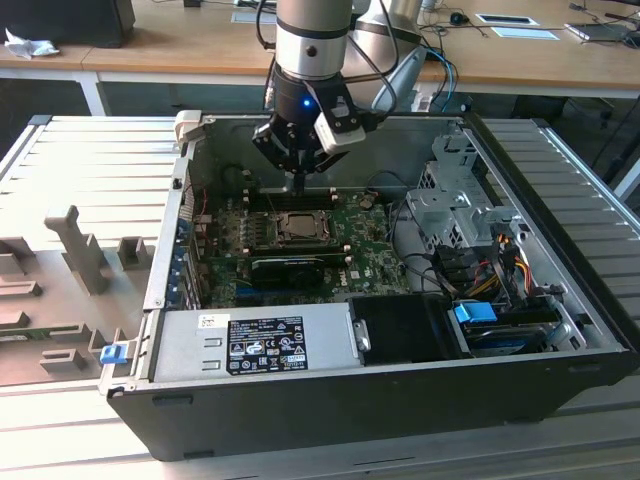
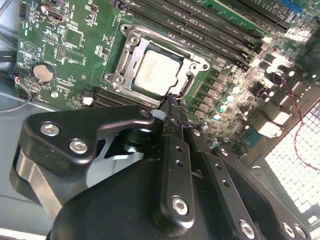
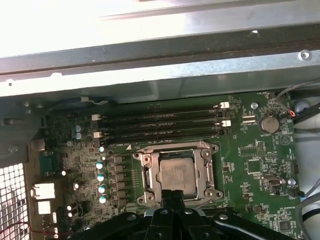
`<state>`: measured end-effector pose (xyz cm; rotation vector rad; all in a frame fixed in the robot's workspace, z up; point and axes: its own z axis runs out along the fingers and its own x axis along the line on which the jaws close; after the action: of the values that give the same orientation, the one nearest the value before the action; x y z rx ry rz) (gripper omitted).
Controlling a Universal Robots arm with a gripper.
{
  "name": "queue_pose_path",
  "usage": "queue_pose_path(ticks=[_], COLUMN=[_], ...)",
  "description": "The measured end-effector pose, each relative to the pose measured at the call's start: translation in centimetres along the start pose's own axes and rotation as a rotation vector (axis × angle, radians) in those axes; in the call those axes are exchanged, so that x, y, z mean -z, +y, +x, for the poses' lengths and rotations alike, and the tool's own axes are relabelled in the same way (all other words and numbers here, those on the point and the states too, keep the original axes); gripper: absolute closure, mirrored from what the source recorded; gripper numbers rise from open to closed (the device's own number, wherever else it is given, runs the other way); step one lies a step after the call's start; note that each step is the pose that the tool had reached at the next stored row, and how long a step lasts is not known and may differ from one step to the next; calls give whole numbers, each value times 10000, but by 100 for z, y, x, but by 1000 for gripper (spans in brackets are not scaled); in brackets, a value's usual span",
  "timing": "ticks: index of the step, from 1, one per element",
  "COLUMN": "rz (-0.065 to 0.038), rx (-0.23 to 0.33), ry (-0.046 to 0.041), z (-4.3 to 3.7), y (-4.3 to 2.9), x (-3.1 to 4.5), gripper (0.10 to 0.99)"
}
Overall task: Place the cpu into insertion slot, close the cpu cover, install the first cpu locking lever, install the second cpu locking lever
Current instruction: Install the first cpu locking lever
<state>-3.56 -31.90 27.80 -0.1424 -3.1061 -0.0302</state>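
At the exterior view's left a grey moulded tray (image 1: 70, 265) lies on the slatted metal surface (image 1: 90, 140), just beside an open computer case (image 1: 330, 420) that lies on its side. A small blue clip (image 1: 113, 352) sits at the case's near left corner. Inside, along the near wall, is the silver power supply (image 1: 255, 340), with the green motherboard (image 1: 370, 255) behind it.

The arm comes down over the middle of the board. Its hand (image 1: 298, 185) hangs just above the far edge of the insertion slot (image 1: 272, 232). In both wrist views the hand (image 2: 172, 100) (image 3: 172, 194) is clenched, its black fingers pressed together to a narrow tip at the socket's edge. Nothing shows between them, and I cannot tell whether the tip touches the frame.

The cpu (image 2: 156, 72) lies flat in the slot, a small square with a dull silver-grey top that catches a soft light. In the first wrist view it (image 3: 176, 175) looks darker and matte. The cpu cover (image 2: 125, 64) is down around it: a thin silver-grey metal frame whose square window shows the chip's top, with a strip of dark socket rim along one side. Whether its levers are latched I cannot tell.

Long black memory slots (image 3: 160, 125) run beside the socket, and a round coin battery (image 3: 270, 123) sits farther along the board.

Toward the exterior view's right stand a perforated metal drive cage (image 1: 455, 200), a bundle of coloured cables (image 1: 500, 255) and a blue tab (image 1: 475, 312).
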Motion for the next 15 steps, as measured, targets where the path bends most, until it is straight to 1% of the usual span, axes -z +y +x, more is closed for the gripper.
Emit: queue_pose_path(ticks=[3, 11, 15], rz=[11, 24, 35], rx=[339, 731, 1083], ry=[6, 13, 20], z=[0, 0, 0], y=[0, 0, 0], x=[0, 0, 0], gripper=[980, 980, 980])
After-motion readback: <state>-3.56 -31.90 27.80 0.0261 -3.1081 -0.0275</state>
